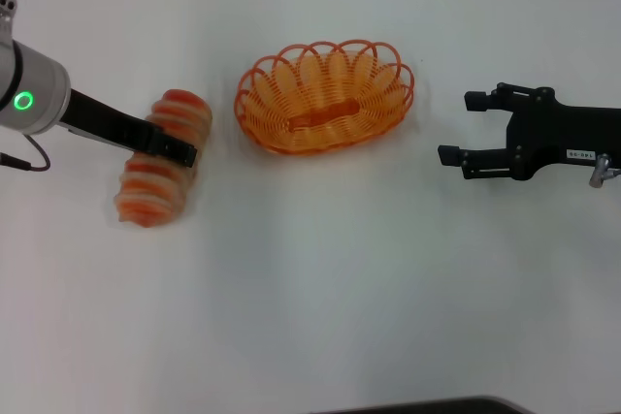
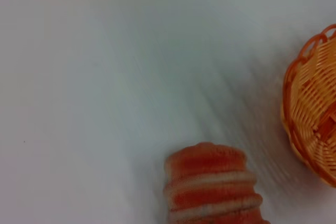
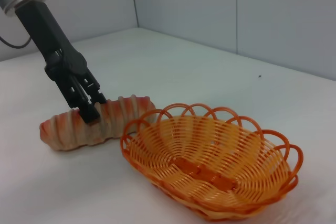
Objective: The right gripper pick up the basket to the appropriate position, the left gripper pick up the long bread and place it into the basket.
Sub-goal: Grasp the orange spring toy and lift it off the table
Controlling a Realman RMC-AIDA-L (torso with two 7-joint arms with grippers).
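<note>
The long bread (image 1: 160,160), orange ridged with pale stripes, lies on the white table at the left. It also shows in the left wrist view (image 2: 210,187) and the right wrist view (image 3: 94,124). My left gripper (image 1: 179,149) reaches across the middle of the bread from the left and touches it; the right wrist view shows the left gripper (image 3: 86,109) coming down on the bread's top. The orange wire basket (image 1: 325,96) stands empty just right of the bread, seen too in the right wrist view (image 3: 210,163). My right gripper (image 1: 456,128) is open and empty, to the right of the basket and apart from it.
The bare white table (image 1: 320,288) stretches in front of the bread and the basket. A grey wall (image 3: 236,9) stands behind the table. The basket rim (image 2: 315,114) is close to the bread's end.
</note>
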